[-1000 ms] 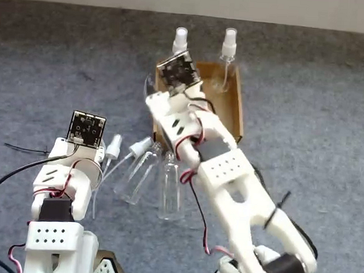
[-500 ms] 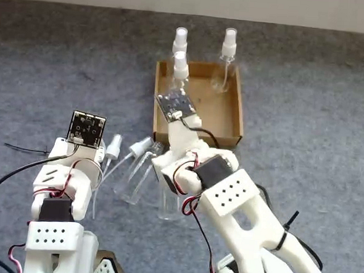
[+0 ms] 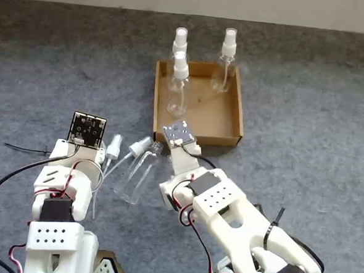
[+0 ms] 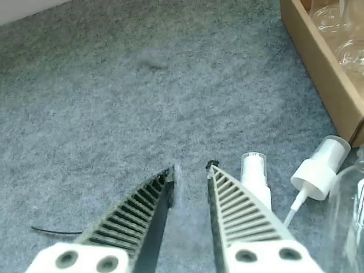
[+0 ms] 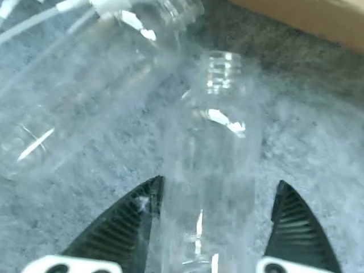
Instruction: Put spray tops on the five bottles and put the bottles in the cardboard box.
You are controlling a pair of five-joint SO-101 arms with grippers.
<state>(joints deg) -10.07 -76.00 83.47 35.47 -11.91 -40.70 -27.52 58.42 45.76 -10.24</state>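
Right gripper (image 5: 219, 185) is down over a capless bottle (image 5: 219, 114) lying on the grey carpet (image 3: 306, 132). Its fingers are spread wide either side of the body, not pinching it as far as I can see. A second capless bottle (image 3: 133, 174) lies right alongside, close to touching, so that side is tight. Both necks point toward the cardboard box (image 3: 239, 109), whose near wall sits just ahead of the right wrist. Two loose spray tops (image 3: 113, 146) lie between the second bottle's neck and the left gripper (image 4: 190, 170). That one hangs low over bare carpet with its fingers a little apart and nothing in them, and the nearer top is just beside one finger. In the box, one capped bottle (image 3: 227, 62) stands in the far right corner and another (image 3: 178, 90) by the left wall. A third capped bottle (image 3: 180, 38) is behind that, can't tell if it's inside or past the far wall. The near half of the box floor is bare. A thin black wire (image 3: 20, 148) lies left of the left arm, and open carpet runs out to the right of the box.
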